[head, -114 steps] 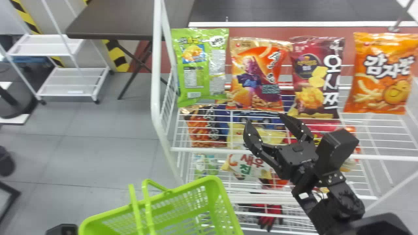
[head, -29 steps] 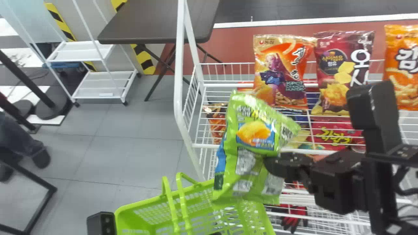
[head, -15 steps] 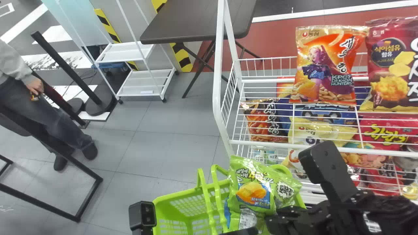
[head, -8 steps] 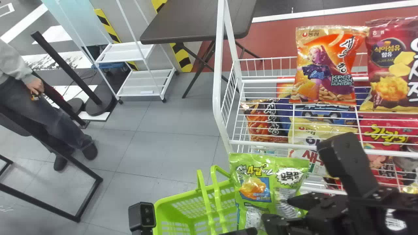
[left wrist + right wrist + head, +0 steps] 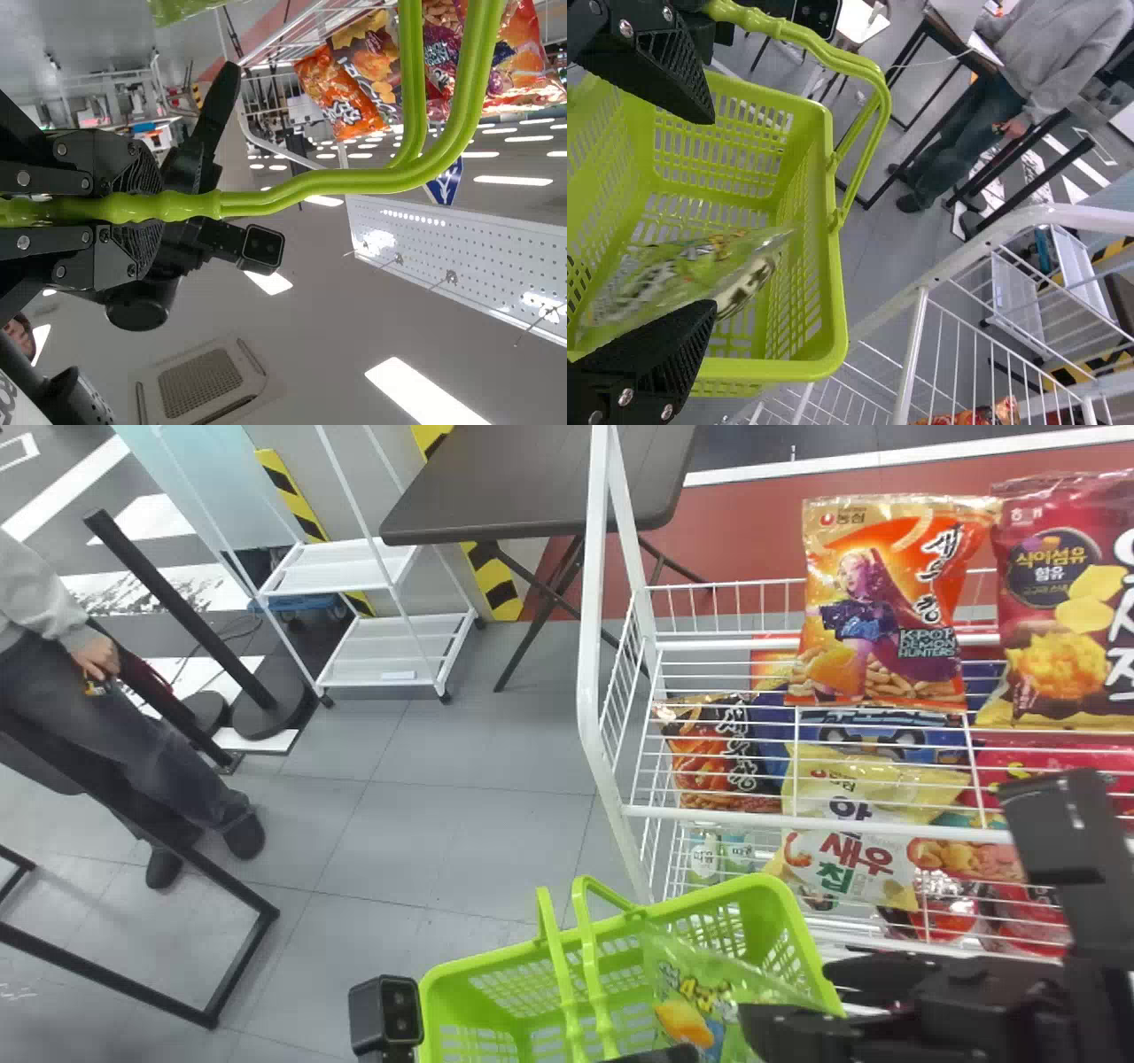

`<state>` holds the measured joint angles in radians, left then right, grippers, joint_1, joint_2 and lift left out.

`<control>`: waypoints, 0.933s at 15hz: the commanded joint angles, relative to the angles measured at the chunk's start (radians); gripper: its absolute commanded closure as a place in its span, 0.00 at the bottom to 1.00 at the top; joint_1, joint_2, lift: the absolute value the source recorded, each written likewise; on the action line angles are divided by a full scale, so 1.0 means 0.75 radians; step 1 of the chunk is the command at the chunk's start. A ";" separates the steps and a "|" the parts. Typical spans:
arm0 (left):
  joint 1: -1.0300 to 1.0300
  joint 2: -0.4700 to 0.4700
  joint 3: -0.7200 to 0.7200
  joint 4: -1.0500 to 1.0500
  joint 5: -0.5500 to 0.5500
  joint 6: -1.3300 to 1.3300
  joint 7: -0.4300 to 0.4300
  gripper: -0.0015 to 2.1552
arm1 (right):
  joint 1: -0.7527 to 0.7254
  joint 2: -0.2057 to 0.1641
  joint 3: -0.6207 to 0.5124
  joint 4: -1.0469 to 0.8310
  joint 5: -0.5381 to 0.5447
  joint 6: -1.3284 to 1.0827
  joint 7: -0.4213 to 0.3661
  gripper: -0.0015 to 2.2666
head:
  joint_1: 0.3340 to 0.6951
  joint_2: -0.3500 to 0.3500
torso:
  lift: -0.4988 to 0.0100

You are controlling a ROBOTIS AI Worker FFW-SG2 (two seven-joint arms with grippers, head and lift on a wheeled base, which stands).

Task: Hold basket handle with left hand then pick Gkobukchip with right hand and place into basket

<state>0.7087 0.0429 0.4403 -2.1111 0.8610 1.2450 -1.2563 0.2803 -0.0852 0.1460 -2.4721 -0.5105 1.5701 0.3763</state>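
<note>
The filled snack bag, green foil with a yellow snack pictured on it [image 5: 700, 992], is within the walls of the bright green plastic basket with its slotted sides [image 5: 762, 881], toward the side by the white wire rack [image 5: 591, 646]. From the black two-fingered right gripper [image 5: 709, 212] the bag lies to the robot's left, down in the basket, and this hand is plainly the nearer one. Its flat fingers stand wide apart and pinch nothing; whether the lower one brushes the foil, I can't tell. In the right wrist view the bag's long axis runs at a slant, roughly the way the fingers point, so they straddle it rather than cross it. The left gripper [image 5: 151, 208] is closed on the basket's paired green handle bars [image 5: 354, 181]. The placing looks all but done, though I can't say if the bag rests on the basket's floor. Since the bag is to its left, the right hand would best back away up and to the robot's right, fingers spread, clearing the rim without hooking foil or slots, while the left keeps the basket from tipping.
</note>
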 commanded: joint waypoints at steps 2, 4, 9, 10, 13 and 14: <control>0.000 0.000 0.000 0.002 -0.001 0.000 0.000 1.00 | 0.048 -0.011 -0.051 -0.003 0.157 0.003 0.016 0.03 | 1.00 1.00 | 0.98; -0.004 0.000 -0.002 0.011 -0.003 0.000 0.002 1.00 | 0.087 -0.019 -0.037 0.026 0.304 -0.245 0.006 0.04 | 1.00 0.96 | 0.98; -0.006 0.000 -0.006 0.017 -0.003 0.000 0.000 1.00 | 0.125 -0.038 -0.041 0.212 0.490 -1.023 -0.044 0.04 | 1.00 0.72 | 0.98; -0.004 0.000 -0.006 0.017 -0.003 0.000 -0.002 1.00 | 0.142 -0.042 -0.041 0.251 0.513 -1.137 -0.068 0.04 | 1.00 0.67 | 0.98; -0.004 -0.002 -0.006 0.017 -0.003 0.000 -0.004 1.00 | 0.203 -0.044 -0.070 0.422 0.544 -1.559 -0.140 0.04 | 1.00 0.61 | 0.98; -0.004 -0.002 -0.008 0.019 -0.003 0.000 -0.004 1.00 | 0.226 -0.044 -0.088 0.463 0.544 -1.661 -0.140 0.04 | 1.00 0.59 | 0.98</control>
<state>0.7057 0.0416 0.4353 -2.0978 0.8590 1.2449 -1.2595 0.4262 -0.1180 0.0971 -2.1742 -0.1055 0.4472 0.2720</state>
